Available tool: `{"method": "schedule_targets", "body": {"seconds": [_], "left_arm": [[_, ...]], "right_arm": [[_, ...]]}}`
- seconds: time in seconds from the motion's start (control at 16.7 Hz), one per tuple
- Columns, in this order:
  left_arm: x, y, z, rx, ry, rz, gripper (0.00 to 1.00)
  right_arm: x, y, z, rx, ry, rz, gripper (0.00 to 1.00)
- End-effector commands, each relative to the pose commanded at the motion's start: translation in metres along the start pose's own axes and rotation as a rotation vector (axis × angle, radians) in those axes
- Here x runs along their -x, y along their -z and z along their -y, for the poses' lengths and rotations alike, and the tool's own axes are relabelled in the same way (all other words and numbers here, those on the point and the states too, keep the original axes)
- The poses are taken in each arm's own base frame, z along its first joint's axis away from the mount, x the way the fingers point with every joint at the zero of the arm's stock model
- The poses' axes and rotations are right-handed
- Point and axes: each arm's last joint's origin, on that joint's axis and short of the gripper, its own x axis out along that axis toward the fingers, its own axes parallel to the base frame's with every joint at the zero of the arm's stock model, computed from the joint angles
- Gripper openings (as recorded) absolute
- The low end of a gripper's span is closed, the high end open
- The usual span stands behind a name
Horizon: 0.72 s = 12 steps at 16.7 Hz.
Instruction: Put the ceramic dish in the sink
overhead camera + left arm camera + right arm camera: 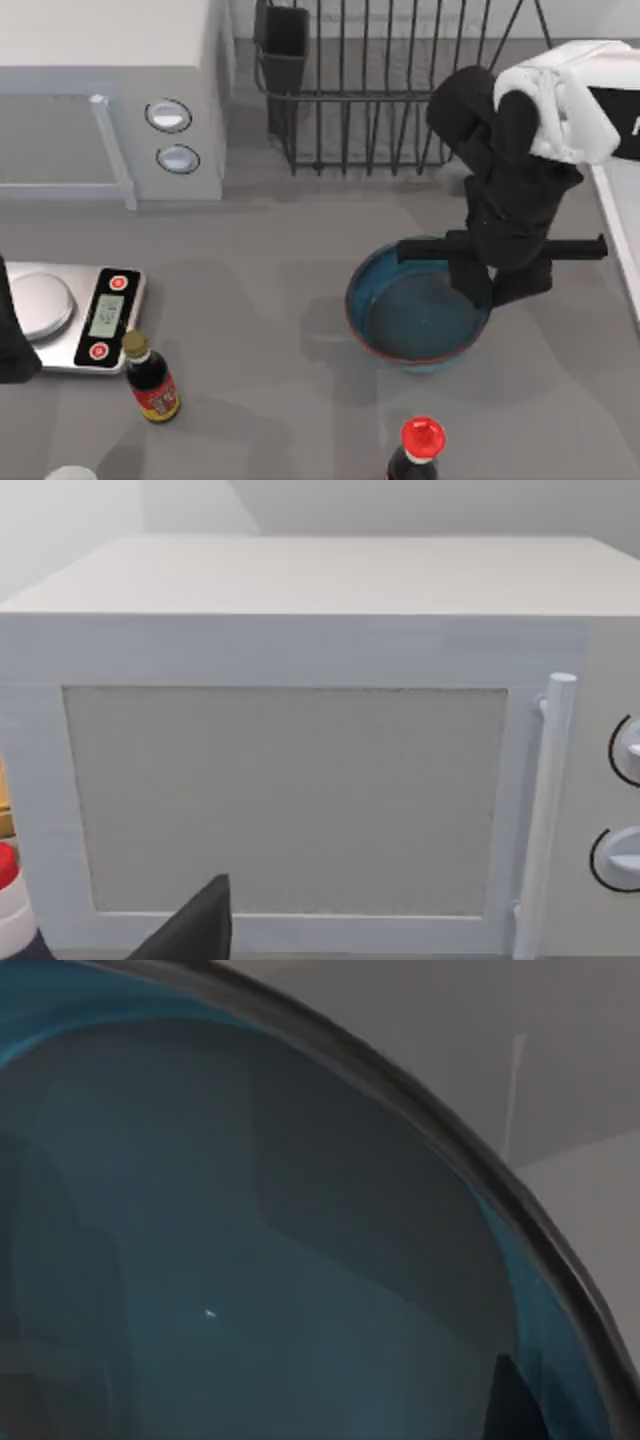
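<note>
Ceramic dish (415,320) sits on the grey table (270,330), right of centre in the top view, its blue-teal hollow facing up and its thin reddish-brown rim showing along the near edge. Our right claw (488,288) is down at the dish's right-hand rim, with one dark finger (470,282) reaching inside the bowl and the other just outside the wall; we cannot tell whether the fingers have pinched the rim or merely straddle it. In the right wrist view the glazed inside of the dish (250,1260) lies directly beneath that claw, with the dark rim curving across and a finger tip (510,1400) at the edge. Just to the right of the claw runs the pale raised edge of the sink (615,235), with the dish apart from it. Behind the claw stands the dark wire dish rack (390,90). Well to the claw's left are the white microwave (110,100), the silver kitchen scale (75,315) and a small soy sauce bottle (150,378) beside it; a red-capped bottle (418,448) stands nearer, in front of the dish. Our left arm (12,335) is parked at the table's left edge beside the scale, and its wrist view faces the microwave door (285,800).
</note>
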Motion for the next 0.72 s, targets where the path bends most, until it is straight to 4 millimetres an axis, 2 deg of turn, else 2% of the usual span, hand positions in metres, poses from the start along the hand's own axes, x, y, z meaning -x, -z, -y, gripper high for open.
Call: {"method": "schedule_targets", "body": {"seconds": [0.42,0.54,0.72], "left_arm": [[0.000,0.000,0.000,0.000,0.000,0.000,1.00],[0.000,0.000,0.000,0.000,0.000,0.000,1.00],[0.000,0.000,0.000,0.000,0.000,0.000,1.00]], "right_arm": [[0.101,0.003,0.003,-0.003,0.012,-0.020,0.00],[0.117,0.006,0.005,-0.004,0.005,-0.009,0.00],[0.120,0.006,0.006,-0.004,0.004,-0.007,0.00]]}}
